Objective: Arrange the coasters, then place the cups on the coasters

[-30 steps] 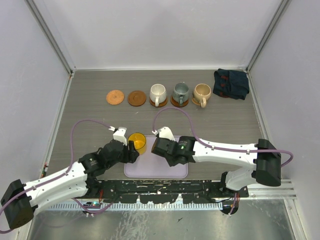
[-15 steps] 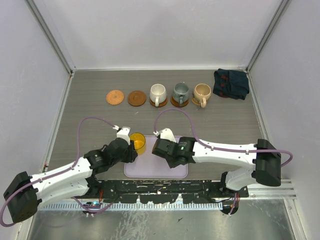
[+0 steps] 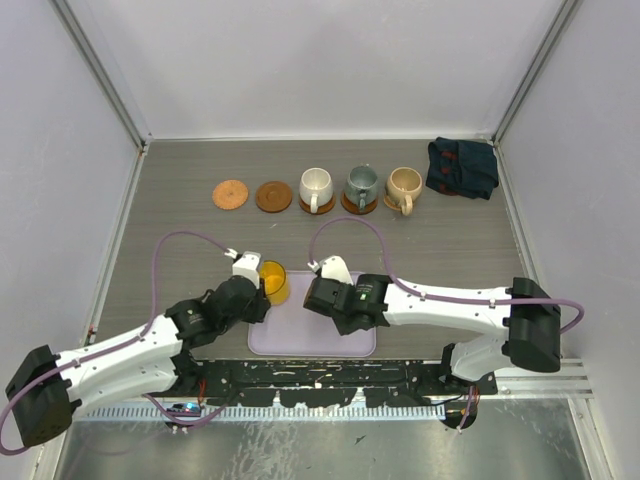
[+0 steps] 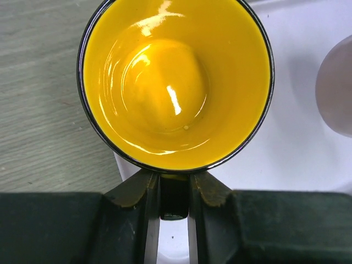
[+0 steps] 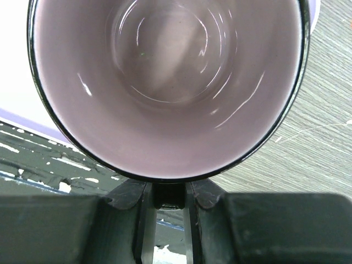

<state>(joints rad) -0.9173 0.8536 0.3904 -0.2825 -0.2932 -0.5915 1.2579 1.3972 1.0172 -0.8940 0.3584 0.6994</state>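
The yellow cup (image 4: pixel 176 82) stands at the left edge of the lavender tray (image 4: pixel 308 159), and my left gripper (image 4: pixel 174 187) is shut on its handle. In the top view this yellow cup (image 3: pixel 273 282) sits just ahead of the left wrist. My right gripper (image 5: pixel 168 195) is shut on the handle of the purplish cup (image 5: pixel 165 82), which the right wrist (image 3: pixel 340 298) hides in the top view. Two bare coasters (image 3: pixel 231 194) (image 3: pixel 273 196) lie at the back left. The white (image 3: pixel 316 187), grey-green (image 3: pixel 361 185) and beige (image 3: pixel 404 186) cups each stand on a coaster beside them.
A dark blue folded cloth (image 3: pixel 462 166) lies at the back right corner. The lavender tray (image 3: pixel 300 340) sits at the near edge between the arms. Purple cables loop over the table from both arms. White walls enclose the table.
The left gripper has reached in a little and closed on the yellow cup's handle. The right arm and its cup have not moved.
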